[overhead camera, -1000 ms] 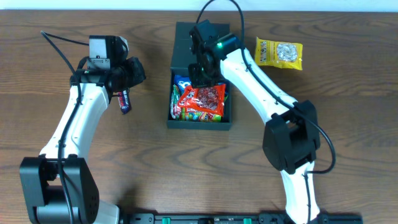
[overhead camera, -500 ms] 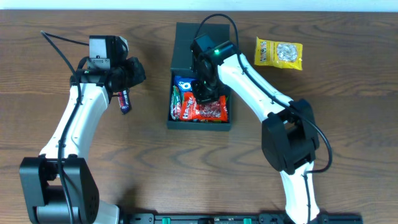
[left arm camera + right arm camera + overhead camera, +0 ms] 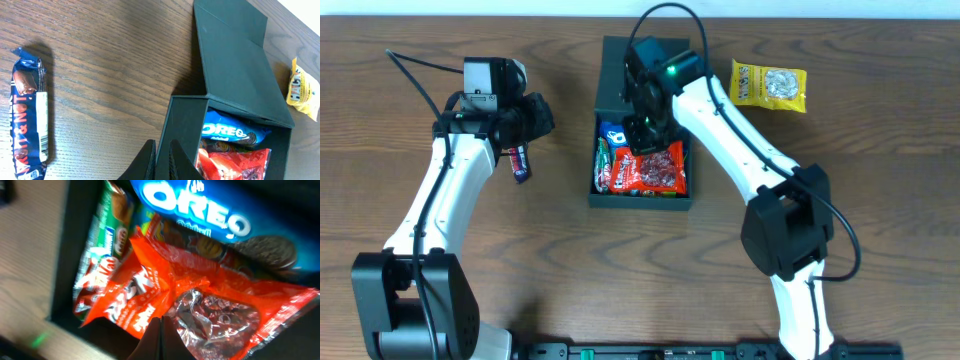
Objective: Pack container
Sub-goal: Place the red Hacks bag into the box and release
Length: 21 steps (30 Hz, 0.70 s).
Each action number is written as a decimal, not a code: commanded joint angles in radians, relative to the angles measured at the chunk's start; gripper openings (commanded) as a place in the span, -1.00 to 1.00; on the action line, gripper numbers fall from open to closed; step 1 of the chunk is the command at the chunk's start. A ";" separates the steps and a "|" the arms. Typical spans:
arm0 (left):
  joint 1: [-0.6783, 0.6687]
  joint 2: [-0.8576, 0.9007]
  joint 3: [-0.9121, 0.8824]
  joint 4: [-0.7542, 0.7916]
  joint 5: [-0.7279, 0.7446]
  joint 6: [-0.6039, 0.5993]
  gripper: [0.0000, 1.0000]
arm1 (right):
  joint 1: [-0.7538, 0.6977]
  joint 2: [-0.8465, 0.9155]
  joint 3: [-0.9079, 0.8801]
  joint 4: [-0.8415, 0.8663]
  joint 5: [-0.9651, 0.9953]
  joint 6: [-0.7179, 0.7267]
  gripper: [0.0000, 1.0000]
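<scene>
The dark teal container (image 3: 640, 200) stands open at the table's middle, its flap lid (image 3: 620, 70) laid back. Inside lie a blue Oreo pack (image 3: 612, 131), a green packet (image 3: 601, 160) and a red packet (image 3: 660, 170). My right gripper (image 3: 642, 138) is shut and empty, hovering just above the red packet (image 3: 200, 310); its fingertips (image 3: 161, 335) are pressed together. My left gripper (image 3: 542, 115) is shut and empty, left of the container and apart from it. In the left wrist view its tips (image 3: 160, 160) point at the container's left wall (image 3: 180, 125).
A blue chocolate bar (image 3: 520, 162) lies on the table below my left gripper, also in the left wrist view (image 3: 30, 125). A yellow snack packet (image 3: 768, 85) lies right of the lid. The table is brown wood.
My right gripper went down onto the red packet in the container, then rose and moved back toward the lid. The red packet now lies lower in the box. The left arm has not moved.
</scene>
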State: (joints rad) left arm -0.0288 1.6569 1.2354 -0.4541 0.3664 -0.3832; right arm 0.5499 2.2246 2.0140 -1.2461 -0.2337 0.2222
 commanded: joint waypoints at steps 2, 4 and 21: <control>0.004 -0.024 0.018 -0.005 -0.009 0.025 -0.78 | 0.014 -0.012 -0.110 0.047 -0.011 -0.014 -0.97; 0.004 -0.024 0.019 -0.005 -0.009 0.025 -0.78 | 0.014 -0.012 -0.156 0.083 -0.011 -0.014 -0.97; 0.004 -0.024 0.019 -0.008 -0.008 0.025 -0.78 | -0.073 -0.045 0.148 -0.030 0.054 -0.036 -0.97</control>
State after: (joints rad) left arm -0.0288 1.6569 1.2354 -0.4587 0.3660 -0.3832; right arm 0.5259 2.2112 2.0281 -1.2709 -0.2386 0.2058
